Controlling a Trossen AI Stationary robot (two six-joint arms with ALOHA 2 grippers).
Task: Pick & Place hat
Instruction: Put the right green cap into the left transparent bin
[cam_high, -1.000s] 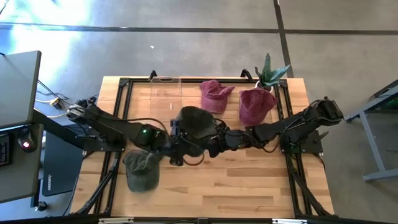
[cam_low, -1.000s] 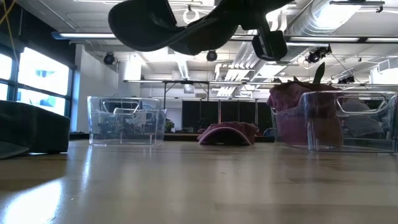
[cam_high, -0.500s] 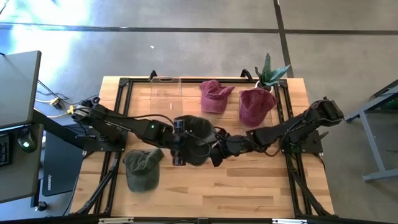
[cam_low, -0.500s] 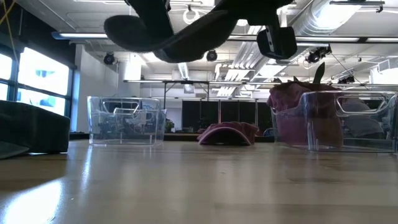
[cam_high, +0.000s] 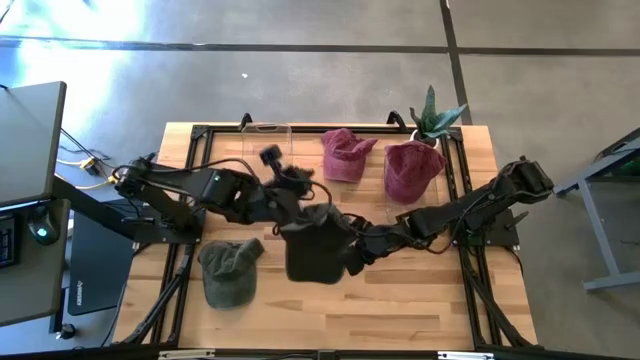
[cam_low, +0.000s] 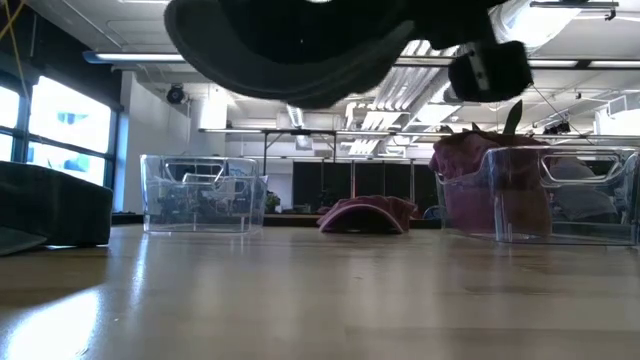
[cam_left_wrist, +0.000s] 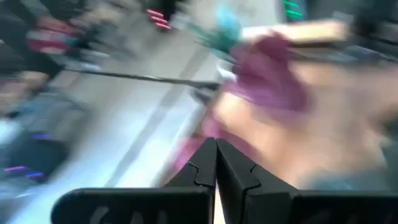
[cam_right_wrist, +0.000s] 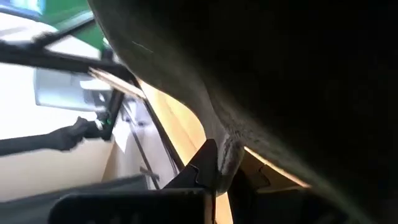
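A dark hat (cam_high: 318, 252) hangs above the middle of the table, with my right gripper (cam_high: 358, 250) shut on it from its right side. In the low view the dark hat (cam_low: 290, 50) floats high above the tabletop. My left gripper (cam_high: 303, 182) is beyond the hat toward the far edge, shut with nothing between its fingers (cam_left_wrist: 216, 163). An olive hat (cam_high: 228, 272) lies on the table at the near left. My right gripper pinches the dark hat's edge (cam_right_wrist: 227, 148) between its two fingers, coming from the table's right and slanting down. The hat is lifted clear of the table and spreads out to the left of the fingers.
A maroon hat (cam_high: 346, 153) lies at the far middle. Another maroon hat (cam_high: 412, 168) sits in a clear bin (cam_low: 560, 195) at the far right, by a plant (cam_high: 436, 115). A second clear bin (cam_high: 266, 148) stands at the far left.
My right gripper has carried the dark hat toward the table's near edge, still clear of the table. My left gripper has drawn away from the hat, up and toward the far edge, and turned toward the far right.
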